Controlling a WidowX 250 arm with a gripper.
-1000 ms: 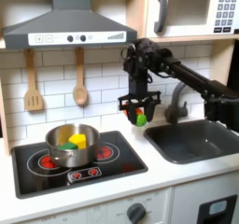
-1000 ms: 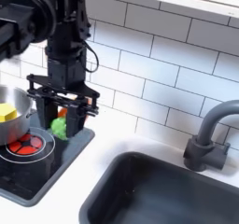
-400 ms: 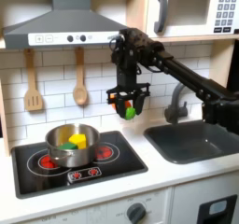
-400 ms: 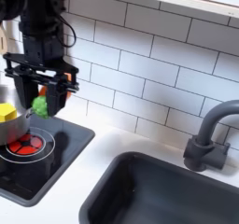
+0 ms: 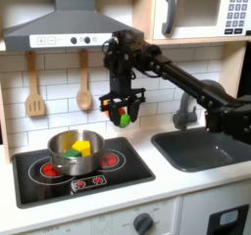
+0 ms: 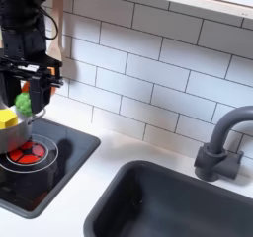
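The pot (image 5: 75, 153) is shiny brushed metal, on a glossy black stove top (image 5: 118, 176) at the counter's left edge. The gripper (image 5: 122, 112) looks matt black plastic; the green piece (image 5: 124, 118) it holds is bumpy plastic. 2 utensils (image 5: 84, 82) look wooden. The faucet (image 6: 219, 142) is dull grey, the wall tiles (image 6: 158, 63) glossy white.

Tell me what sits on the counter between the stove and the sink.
Nothing: in the first exterior view, bare white counter separates the stove from the sink.
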